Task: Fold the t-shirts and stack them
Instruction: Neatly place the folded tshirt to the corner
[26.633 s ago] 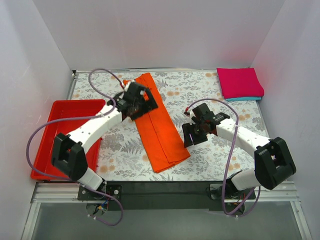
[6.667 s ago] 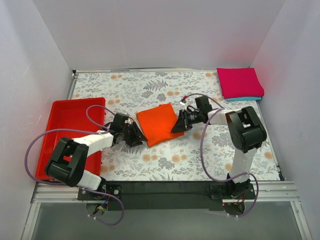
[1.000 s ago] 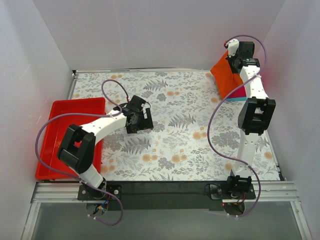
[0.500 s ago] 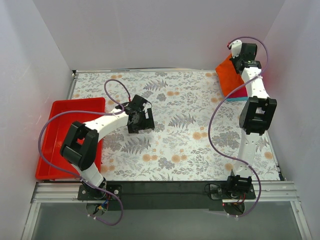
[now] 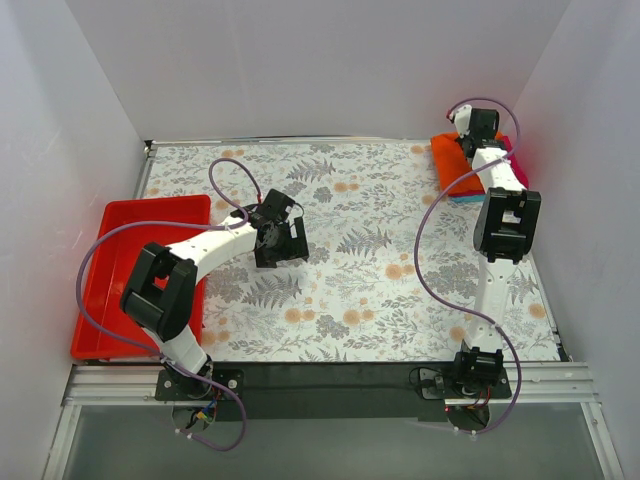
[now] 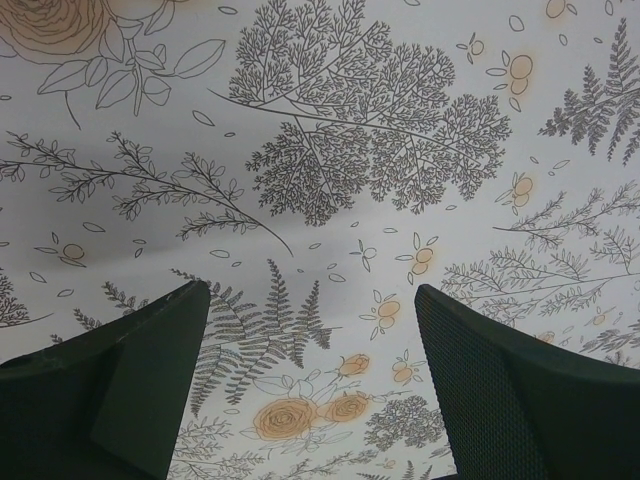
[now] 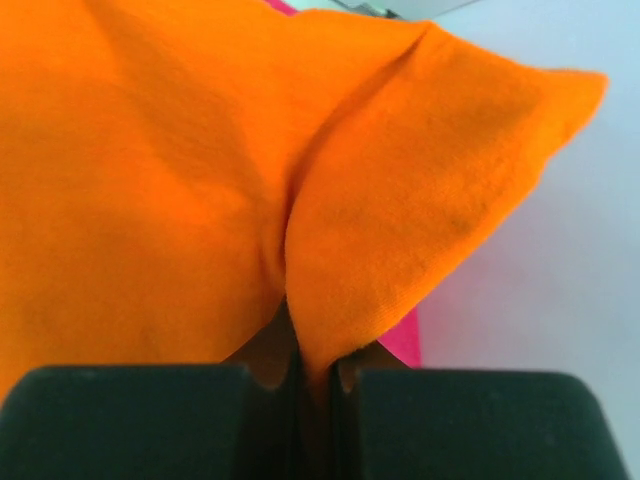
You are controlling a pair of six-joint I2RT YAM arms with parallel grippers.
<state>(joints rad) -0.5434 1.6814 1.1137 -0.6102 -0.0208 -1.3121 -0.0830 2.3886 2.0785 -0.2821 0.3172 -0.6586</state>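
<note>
The folded orange t-shirt (image 5: 450, 160) lies at the back right on the stack. A strip of the magenta t-shirt (image 5: 516, 170) and a sliver of the teal t-shirt (image 5: 463, 197) show under it. My right gripper (image 5: 472, 140) is shut on a pinched fold of the orange t-shirt (image 7: 150, 200), low over the stack. In the right wrist view my right gripper (image 7: 315, 375) has cloth between its closed jaws and a bit of magenta (image 7: 405, 335) beside them. My left gripper (image 5: 285, 240) is open and empty above the floral table; it also shows in the left wrist view (image 6: 310, 400).
A red plastic tray (image 5: 110, 290) stands at the left edge of the table. The floral tablecloth (image 5: 380, 260) covers the table. White walls close in the back and both sides, and the stack sits in the back right corner.
My right gripper has carried the orange t-shirt over from the middle of the table, and it now lies on the magenta and teal stack. The left arm has moved lower.
</note>
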